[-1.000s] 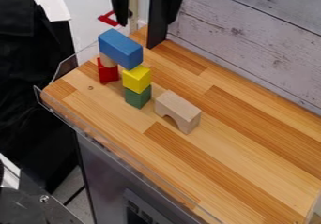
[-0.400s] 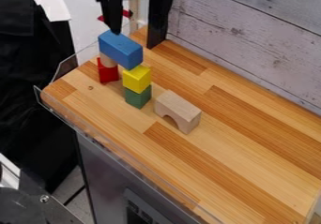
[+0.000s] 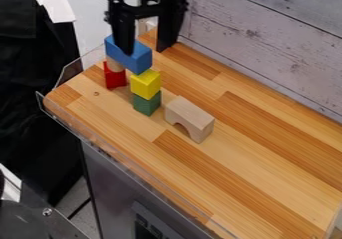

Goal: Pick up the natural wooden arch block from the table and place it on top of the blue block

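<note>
The black gripper (image 3: 148,47) hangs at the upper left over the block structure, its two fingers apart. One finger is in front of the blue block (image 3: 137,58); whether they touch I cannot tell. That blue block lies across the top, above a yellow block (image 3: 145,84) on a green block (image 3: 147,104) at one end. Under its other end are a light wooden piece (image 3: 114,65), partly hidden, and a red block (image 3: 115,77). To the right of the green block stands a light wooden arch (image 3: 190,118), its opening downward.
A wooden worktop (image 3: 247,168) carries the blocks. Along its left and front edges runs a clear low guard (image 3: 127,161). A whitish plank wall (image 3: 267,38) rises behind.
The gripper has come down and slightly left, from above and behind the blue block to hang open over it. The blocks have not moved.
</note>
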Available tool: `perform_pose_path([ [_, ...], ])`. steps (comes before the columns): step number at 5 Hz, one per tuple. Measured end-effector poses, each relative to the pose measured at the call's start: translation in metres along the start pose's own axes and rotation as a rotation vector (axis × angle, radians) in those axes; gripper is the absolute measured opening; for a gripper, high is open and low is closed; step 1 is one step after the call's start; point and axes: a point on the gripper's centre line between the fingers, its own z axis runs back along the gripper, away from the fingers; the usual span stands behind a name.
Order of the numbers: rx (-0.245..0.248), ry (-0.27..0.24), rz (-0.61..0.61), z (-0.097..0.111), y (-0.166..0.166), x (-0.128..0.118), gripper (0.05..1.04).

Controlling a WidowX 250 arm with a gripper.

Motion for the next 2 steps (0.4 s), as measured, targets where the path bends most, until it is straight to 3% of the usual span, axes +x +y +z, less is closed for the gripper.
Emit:
perform_pose_path([
  [2,0.003,-0.005,0.003,-0.005,-0.009,-0.03,0.999],
])
